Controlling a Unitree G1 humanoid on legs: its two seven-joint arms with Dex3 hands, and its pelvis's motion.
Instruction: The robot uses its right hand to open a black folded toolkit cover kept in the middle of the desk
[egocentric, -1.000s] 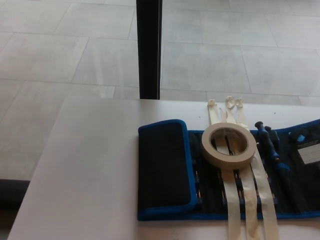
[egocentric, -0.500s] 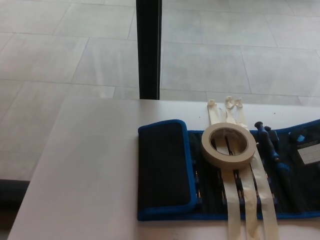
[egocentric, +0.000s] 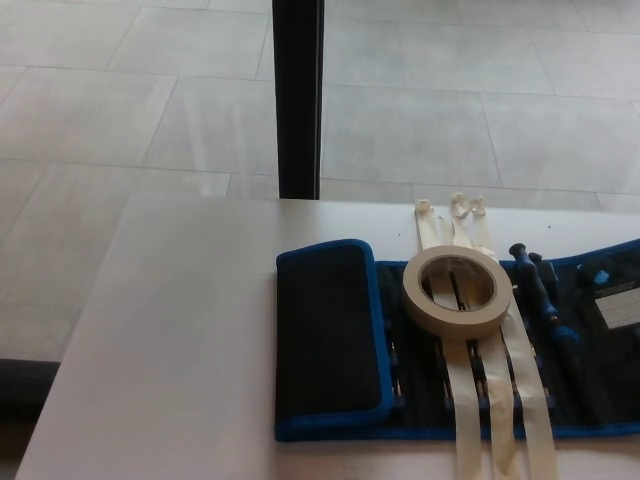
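Neither robot hand shows in the head view, so how their fingers stand cannot be told. The black toolkit cover (egocentric: 460, 345) with blue edging lies on the white desk (egocentric: 180, 340), toward its right side and running off the picture's right edge. Its left flap (egocentric: 327, 335) is folded over the rest, while the right part lies spread, showing dark tool handles (egocentric: 540, 285). A roll of masking tape (egocentric: 456, 289) rests on the spread part, over three pale tape strips (egocentric: 490, 390). A black post (egocentric: 298, 95) stands behind the desk on the tiled floor (egocentric: 120, 90).
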